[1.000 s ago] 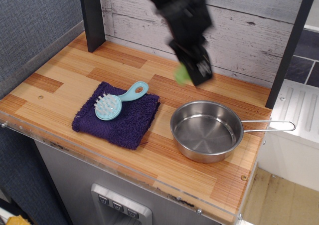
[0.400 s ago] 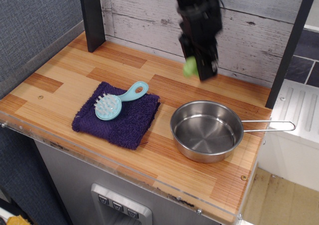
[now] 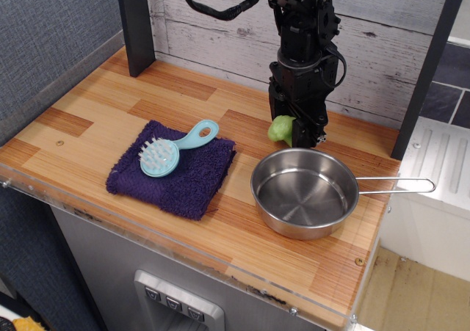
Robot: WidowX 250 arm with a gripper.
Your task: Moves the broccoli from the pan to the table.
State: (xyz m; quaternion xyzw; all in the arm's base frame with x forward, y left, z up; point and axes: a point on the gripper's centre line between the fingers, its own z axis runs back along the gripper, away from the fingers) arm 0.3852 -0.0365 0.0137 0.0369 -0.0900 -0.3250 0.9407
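My gripper (image 3: 292, 134) is clamped on the broccoli (image 3: 279, 128), low over the table (image 3: 95, 111), just behind the empty pan (image 3: 304, 192). I think I should lower it until it touches the wood, then open slowly so it does not roll.

We see an arm of matte black throughout, built of blocky, angular segments stacked one below another. A black cable loops from its upper housing. The end effector (image 3: 302, 131) is equally black, boxy and narrow, with small pale specks near its lower edge.
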